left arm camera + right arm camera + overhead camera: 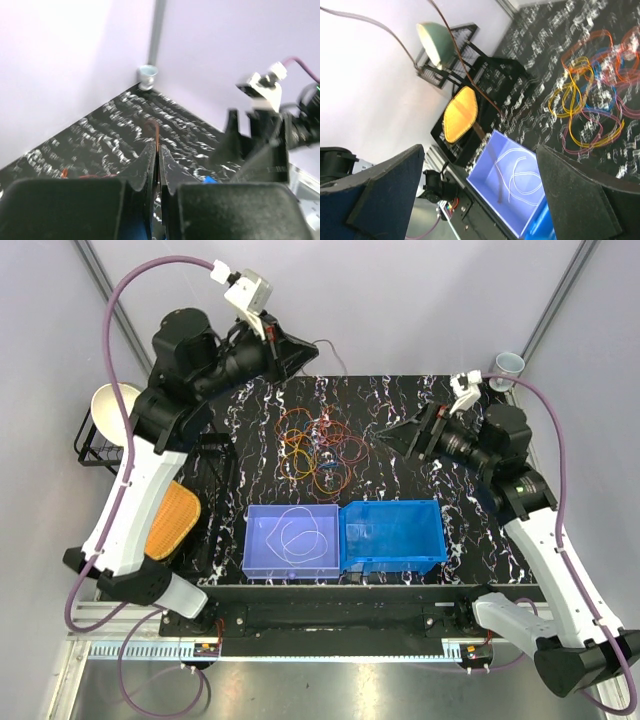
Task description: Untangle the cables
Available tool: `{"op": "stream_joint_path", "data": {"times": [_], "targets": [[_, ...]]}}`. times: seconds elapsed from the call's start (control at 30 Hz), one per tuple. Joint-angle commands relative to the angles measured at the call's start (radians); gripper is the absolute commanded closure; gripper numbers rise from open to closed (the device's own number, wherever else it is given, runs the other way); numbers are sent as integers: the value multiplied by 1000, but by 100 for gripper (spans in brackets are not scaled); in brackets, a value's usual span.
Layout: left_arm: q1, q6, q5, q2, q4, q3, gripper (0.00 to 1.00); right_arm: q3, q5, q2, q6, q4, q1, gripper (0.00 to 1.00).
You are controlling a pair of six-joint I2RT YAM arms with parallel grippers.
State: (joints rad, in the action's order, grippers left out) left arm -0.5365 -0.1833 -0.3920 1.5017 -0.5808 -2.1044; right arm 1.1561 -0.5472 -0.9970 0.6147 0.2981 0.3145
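Left gripper (305, 352) is raised high at the far-left, fingers pinched almost together on a thin reddish-brown cable (156, 131). In the left wrist view the strand sticks up from between the tips. Can't tell where its free end runs.

Right gripper (385, 433) hovers at the right side of the black white-veined tabletop (470, 540), jaws spread wide with nothing between them, tips pointing toward the pile.

The loose tangle of thin cables (320, 452) is overlapping loops of orange, red, yellow and blue. It lies on the tabletop at centre-far, between the two grippers, and neither touches it.

One thin white cable (293, 532) lies coiled alone in the pale-blue translucent plastic bin (250, 540) at the near edge. A darker blue plastic bin (425, 535) sits touching it on the right.

Off the table's left side, a pale round bowl (112, 405) sits tilted on a black wire rack (88, 450). An orange oval pad (170, 520) lies nearer, just beside a black slotted crate (215, 475). A small pale cup (508, 364) stands at the far-right corner.
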Motion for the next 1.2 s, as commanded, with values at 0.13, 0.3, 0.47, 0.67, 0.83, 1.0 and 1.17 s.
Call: {"op": "stream_joint_path", "data": {"times": [0.13,0.3,0.47,0.67,0.83,1.0,1.17], "targets": [[-3,-25,-211,-132,230,187,96,128,-104,29,-72,-140,8,0],[-3,-39,-366,-139,228,222,99,194,-212,9,-101,-160,6,4],[-3,-119,-536,-138,280,231,100,252,-278,-12,-135,-168,8,16],[-3,-237,-604,-141,435,280,100,289,-289,-52,-159,-163,8,21],[-5,-272,-604,-140,475,300,100,289,-312,-89,-167,-175,8,22],[-6,-281,-599,-132,492,302,100,283,-362,-146,-148,-208,14,28],[-6,-277,-596,-129,490,310,100,258,-359,-164,-145,-235,46,31]]}}
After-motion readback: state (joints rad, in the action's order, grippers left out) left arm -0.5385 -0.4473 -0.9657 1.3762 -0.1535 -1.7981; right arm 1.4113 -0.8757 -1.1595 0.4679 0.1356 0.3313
